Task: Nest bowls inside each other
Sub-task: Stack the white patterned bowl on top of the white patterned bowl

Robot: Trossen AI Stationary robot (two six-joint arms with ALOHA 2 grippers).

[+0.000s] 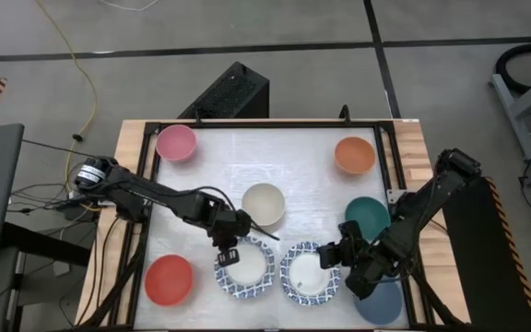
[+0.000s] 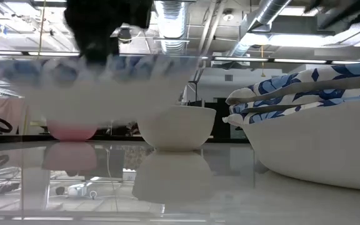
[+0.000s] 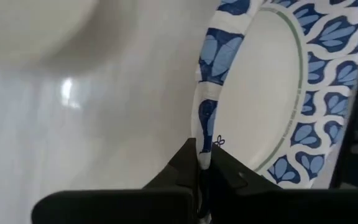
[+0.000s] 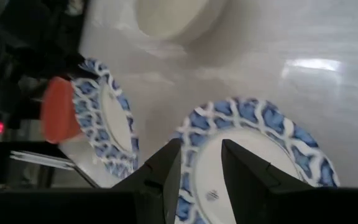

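Left gripper [image 1: 229, 247] is clamped on the thin rim of the left patterned bowl [image 1: 244, 266] at the table's near edge, the bowl tilted clear of the surface. Right gripper [image 1: 332, 254] hovers above the right patterned bowl [image 1: 310, 272], its fingers partly open and not around the rim. Both bowls look light, rigid and glossy, likely slippery, so the rim is the natural hold. Cream bowl [image 1: 264, 204] stands just behind; smooth plain bowls ring the white table [image 1: 284, 152].
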